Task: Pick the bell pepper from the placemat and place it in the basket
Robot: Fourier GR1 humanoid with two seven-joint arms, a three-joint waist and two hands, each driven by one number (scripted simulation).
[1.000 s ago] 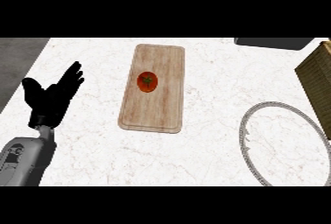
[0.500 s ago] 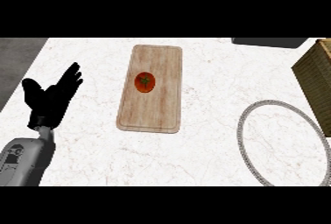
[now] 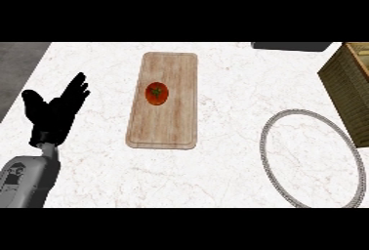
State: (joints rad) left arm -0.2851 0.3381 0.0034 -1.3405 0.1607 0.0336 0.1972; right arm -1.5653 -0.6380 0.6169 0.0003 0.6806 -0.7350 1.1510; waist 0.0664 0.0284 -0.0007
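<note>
As we looked down at the counter (image 3: 216,171), we noted:
Pepper (image 3: 157,93): lay on the placemat's (image 3: 164,129) upper half.
Left hand (image 3: 54,114): open, fingers up, well left of the placemat.
Grey ring (image 3: 264,146): right of the placemat.
</note>
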